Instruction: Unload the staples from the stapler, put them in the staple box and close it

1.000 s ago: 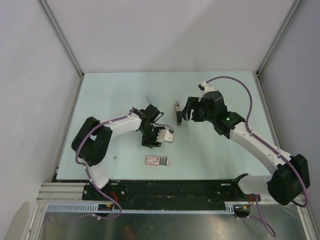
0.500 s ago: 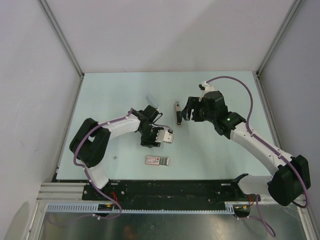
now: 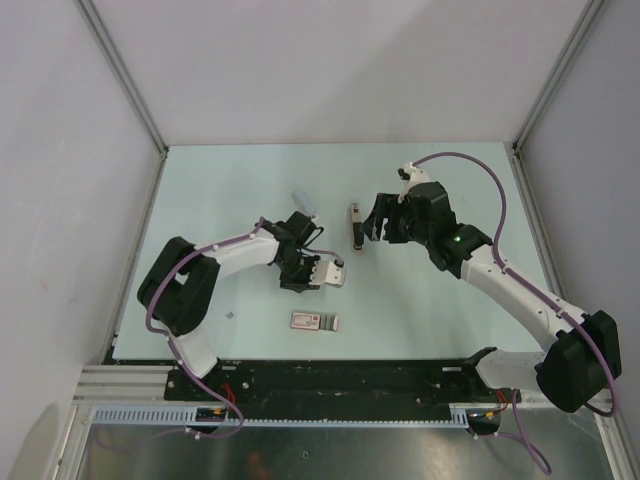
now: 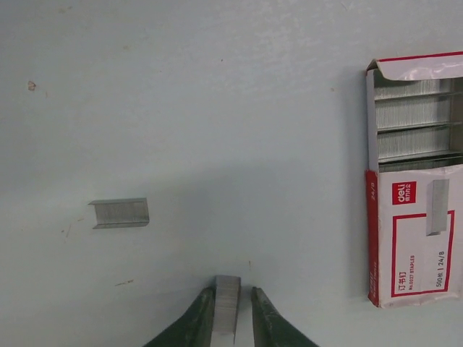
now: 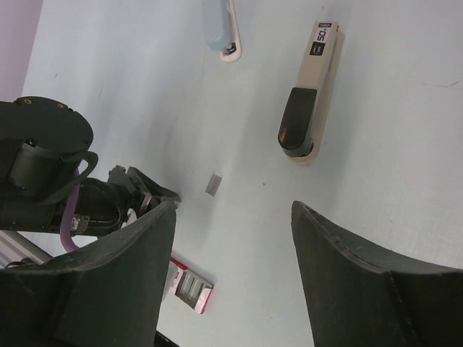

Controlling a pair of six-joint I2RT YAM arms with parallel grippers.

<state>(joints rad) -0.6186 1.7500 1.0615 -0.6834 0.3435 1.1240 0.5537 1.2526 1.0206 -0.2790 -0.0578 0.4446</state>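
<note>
Beige, dark-ended stapler lies near the middle of the worktop, long axis running far edge to near edge, just left of the released right pincer, the nearer arm; the left pincer is closing on a staple strip.

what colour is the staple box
The staple box is white with red trim and a red logo patch, best seen in the left wrist view.

Picture edges cut off the staple box and the lower staple strip.
</note>
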